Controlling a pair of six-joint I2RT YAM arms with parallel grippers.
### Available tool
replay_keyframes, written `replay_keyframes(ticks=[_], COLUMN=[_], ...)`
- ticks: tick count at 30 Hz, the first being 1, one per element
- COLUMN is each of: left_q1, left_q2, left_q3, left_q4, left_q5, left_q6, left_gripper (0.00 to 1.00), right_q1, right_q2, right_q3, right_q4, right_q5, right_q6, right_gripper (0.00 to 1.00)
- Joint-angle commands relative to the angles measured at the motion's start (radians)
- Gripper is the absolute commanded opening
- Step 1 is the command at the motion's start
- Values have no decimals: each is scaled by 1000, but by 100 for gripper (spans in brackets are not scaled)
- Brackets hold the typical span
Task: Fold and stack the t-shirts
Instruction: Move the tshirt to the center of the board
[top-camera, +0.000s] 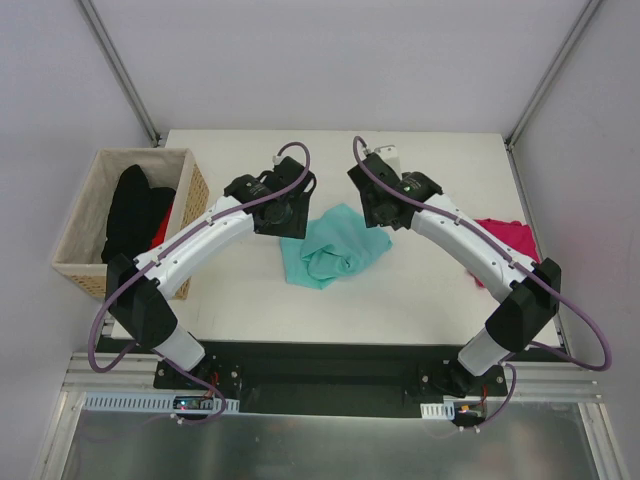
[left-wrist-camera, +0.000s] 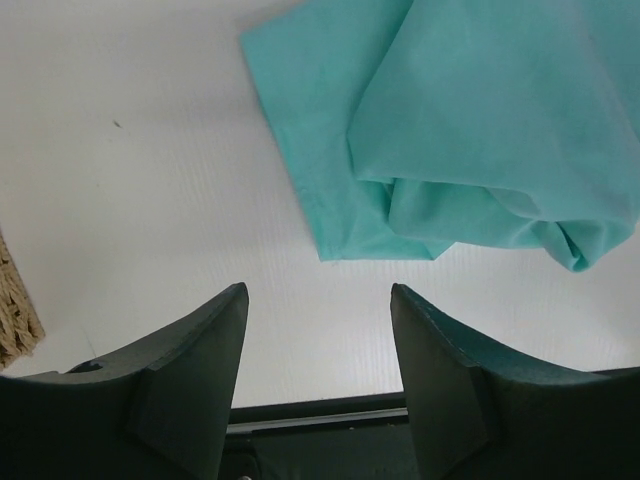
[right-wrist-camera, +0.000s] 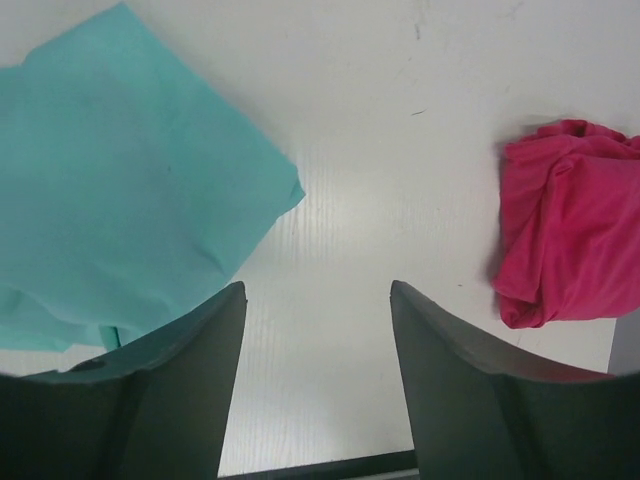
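Observation:
The teal t-shirt (top-camera: 335, 247) lies rumpled and loosely folded at the middle of the table. My left gripper (top-camera: 290, 218) hovers just off its left edge, and my right gripper (top-camera: 378, 208) off its upper right corner. In the left wrist view the open left gripper (left-wrist-camera: 318, 300) has only bare table between its fingers, with the teal t-shirt (left-wrist-camera: 470, 130) ahead to the right. The right gripper (right-wrist-camera: 318, 295) is open and empty too, between the teal t-shirt (right-wrist-camera: 120, 180) and the pink t-shirt (right-wrist-camera: 570, 235). The pink t-shirt (top-camera: 505, 238) lies bunched at the right edge, partly hidden by my right arm.
A wicker basket (top-camera: 88, 262) stands at the table's left side with dark clothes (top-camera: 135, 210) inside. Its corner (left-wrist-camera: 15, 320) shows at the left edge of the left wrist view. White table (top-camera: 420, 290) surrounds both shirts.

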Motion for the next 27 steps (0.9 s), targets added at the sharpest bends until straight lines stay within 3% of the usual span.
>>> replay_keyframes(ticks=[1,14,27], left_q1=[0,1,14], left_q2=[-76,-174,-170], left_q3=[-38,30,66], left_q4=[7,6,-20], left_q5=[-15,-115,-92], left_q6=[-45,-57,-19], left_gripper=[59,61,61], right_q1=[61,183,253], right_q2=[-1,14,106], right_q3=[-36,-209,-223], right_q4=[29,187,239], right_q5=[-45,-167,-195], right_q6=[24,59,135], right_gripper=[65,68,68])
